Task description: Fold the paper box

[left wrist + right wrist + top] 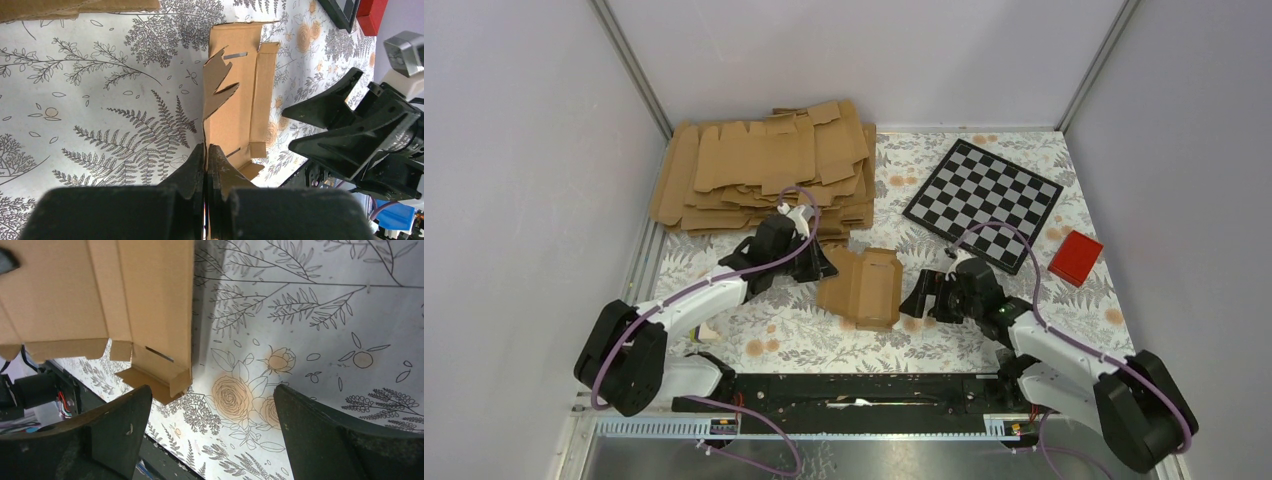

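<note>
Top external: paper box (864, 288), part-formed, side walls raised but end flaps judged still untucked, on table (774, 335); left gripper (205, 152) pinching one wall edge, right gripper (921, 297) spread wide beside it, empty.

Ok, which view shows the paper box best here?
Left wrist: the paper box fills the centre, flaps and slots clear, one edge pinched in the shut left pincer. Top external shows it whole but small. Right wrist crops it to one end by the open right pincer.
</note>
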Motion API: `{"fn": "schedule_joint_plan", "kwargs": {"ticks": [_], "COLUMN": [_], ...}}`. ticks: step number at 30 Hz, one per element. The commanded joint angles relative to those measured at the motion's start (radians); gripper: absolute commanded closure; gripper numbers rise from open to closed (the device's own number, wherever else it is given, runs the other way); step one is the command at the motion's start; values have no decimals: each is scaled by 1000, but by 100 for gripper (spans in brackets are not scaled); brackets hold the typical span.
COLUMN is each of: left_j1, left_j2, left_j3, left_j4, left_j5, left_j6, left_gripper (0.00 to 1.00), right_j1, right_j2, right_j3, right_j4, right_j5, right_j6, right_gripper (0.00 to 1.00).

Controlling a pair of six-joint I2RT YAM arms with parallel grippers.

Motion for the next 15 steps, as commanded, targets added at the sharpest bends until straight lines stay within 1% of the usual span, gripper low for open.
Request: {"fn": "schedule_joint_plan", "kwargs": {"ticks": [1,5,9,12,15], "left_j1": [2,2,2,2,2], "left_j2": [7,14,24,26,35], "left_j3": [66,70,71,72,78], "left_j4": [9,1,-3,-4,-8], "left_j5": [15,9,2,-2,-8], "left_j6": [22,24,20,17,16], "left_gripper": [100,100,100,100,100], "right_j1": [5,5,5,5,5], "right_j2": [105,213,292,311,290], "right_j3": [98,160,173,170,162], "right_j4": [-24,-26,-25,-26,-26], "right_j5": [13,-61,-54,-59,-58], "right_j6": [92,92,76,45,21], "right_gripper": [0,0,0,0,0]}}
